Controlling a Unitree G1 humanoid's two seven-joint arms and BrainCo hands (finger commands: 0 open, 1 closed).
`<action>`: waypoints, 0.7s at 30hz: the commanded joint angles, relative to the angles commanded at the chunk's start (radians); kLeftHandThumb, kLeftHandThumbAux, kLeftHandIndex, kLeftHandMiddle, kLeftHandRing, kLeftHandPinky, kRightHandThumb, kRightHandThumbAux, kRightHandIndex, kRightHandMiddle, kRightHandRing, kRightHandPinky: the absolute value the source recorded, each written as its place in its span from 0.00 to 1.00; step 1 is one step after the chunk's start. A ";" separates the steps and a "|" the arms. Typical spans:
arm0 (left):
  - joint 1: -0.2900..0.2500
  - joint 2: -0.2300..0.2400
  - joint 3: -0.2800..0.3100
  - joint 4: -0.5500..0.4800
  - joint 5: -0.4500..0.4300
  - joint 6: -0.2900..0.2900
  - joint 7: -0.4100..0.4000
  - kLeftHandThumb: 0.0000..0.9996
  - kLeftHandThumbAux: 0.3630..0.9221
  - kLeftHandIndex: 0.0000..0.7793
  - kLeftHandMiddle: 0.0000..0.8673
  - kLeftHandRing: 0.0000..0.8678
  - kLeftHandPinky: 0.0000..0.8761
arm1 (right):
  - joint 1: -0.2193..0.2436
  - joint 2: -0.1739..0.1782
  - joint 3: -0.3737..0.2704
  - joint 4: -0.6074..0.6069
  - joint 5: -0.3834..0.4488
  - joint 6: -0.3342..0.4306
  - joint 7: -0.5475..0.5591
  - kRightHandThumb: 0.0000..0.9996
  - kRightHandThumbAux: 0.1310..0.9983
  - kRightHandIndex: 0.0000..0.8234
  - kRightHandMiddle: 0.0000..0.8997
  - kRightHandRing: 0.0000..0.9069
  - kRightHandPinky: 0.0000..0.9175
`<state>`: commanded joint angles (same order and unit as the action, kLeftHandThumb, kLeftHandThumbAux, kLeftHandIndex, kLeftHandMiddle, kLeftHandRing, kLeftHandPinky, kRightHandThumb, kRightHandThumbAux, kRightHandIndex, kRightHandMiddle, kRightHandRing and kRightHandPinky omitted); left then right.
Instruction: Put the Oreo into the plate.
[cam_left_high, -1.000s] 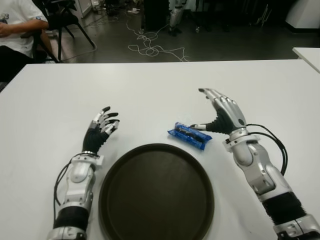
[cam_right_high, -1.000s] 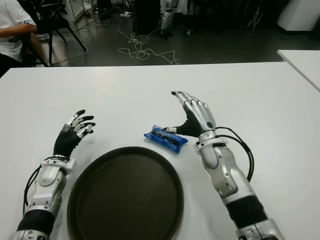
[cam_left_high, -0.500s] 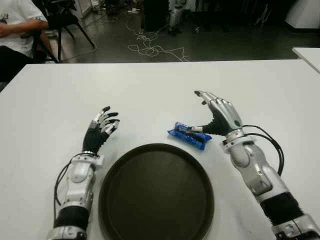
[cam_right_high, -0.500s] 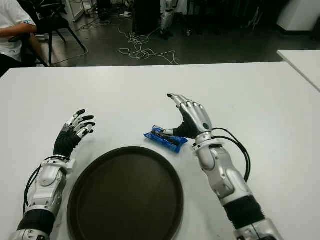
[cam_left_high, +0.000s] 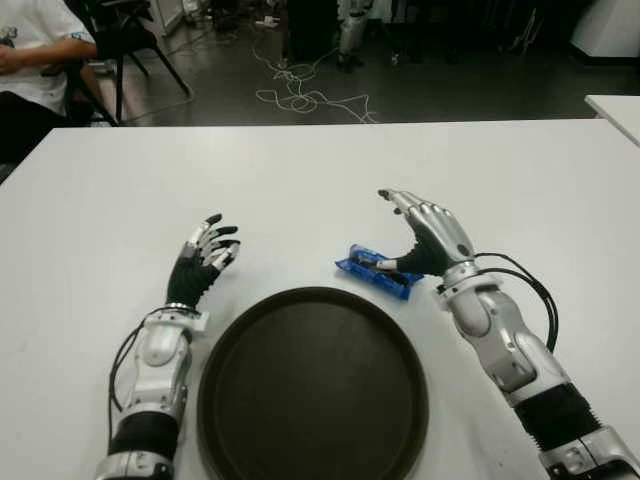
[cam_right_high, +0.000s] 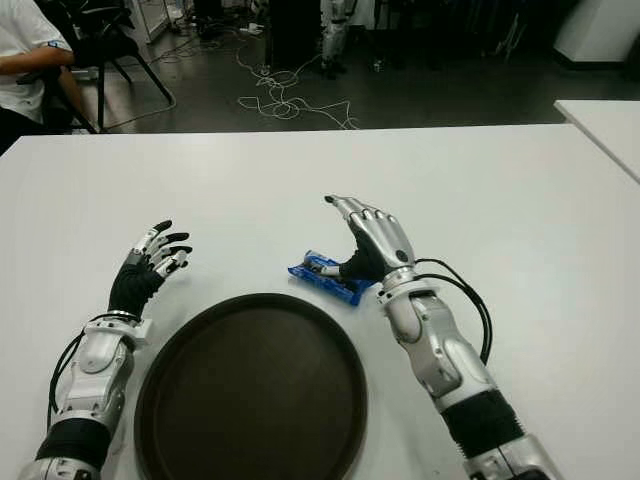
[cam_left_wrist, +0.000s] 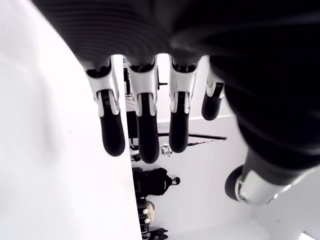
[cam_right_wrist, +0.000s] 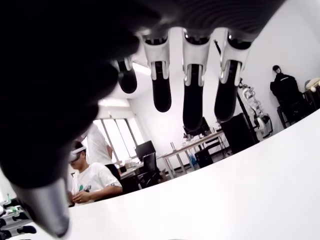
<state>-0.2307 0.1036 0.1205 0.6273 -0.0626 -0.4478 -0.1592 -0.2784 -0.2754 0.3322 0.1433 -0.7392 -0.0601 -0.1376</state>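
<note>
The white surface (cam_left_high: 300, 180) carries everything here. On it, close to the robot, lies the round dark plate (cam_left_high: 312, 385), and it holds nothing. Just beyond the far right part of its rim lies the blue Oreo pack (cam_left_high: 378, 270), flat on the surface and near the rim; I cannot tell if the two touch.

The relation that matters is between this pack and the right hand (cam_left_high: 425, 235). The hand stands directly over the right end of the pack, with its fingers (cam_left_high: 400, 200) stretched forward and spread, and its thumb low beside the wrapper. The right wrist view shows nothing between the fingers, so the hand is open and does not grip the pack yet. The long axis of the pack runs from the far left to the near right, so it lies roughly along the line of the fingers. The pack reaches out to the left of the palm.

The left hand (cam_left_high: 200, 260) shows beside the left rim of the plate, open and holding nothing, well apart from the pack. In my judgement the right hand is clearly the nearer one.
</note>
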 joint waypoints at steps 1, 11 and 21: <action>0.000 0.000 0.000 0.000 0.000 0.000 0.000 0.35 0.51 0.15 0.28 0.31 0.34 | -0.001 0.001 0.001 0.002 -0.001 -0.001 -0.001 0.00 0.71 0.15 0.23 0.28 0.33; 0.002 -0.002 0.001 -0.004 -0.004 0.005 -0.007 0.35 0.54 0.15 0.29 0.31 0.34 | -0.004 0.008 0.012 0.019 -0.002 0.011 0.000 0.00 0.68 0.16 0.23 0.27 0.31; 0.004 -0.007 -0.001 -0.013 -0.005 0.001 -0.005 0.35 0.55 0.16 0.30 0.32 0.35 | -0.035 0.029 0.033 0.118 -0.003 0.004 -0.025 0.00 0.67 0.20 0.25 0.27 0.26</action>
<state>-0.2262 0.0967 0.1197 0.6140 -0.0673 -0.4470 -0.1644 -0.3132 -0.2460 0.3652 0.2614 -0.7422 -0.0556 -0.1625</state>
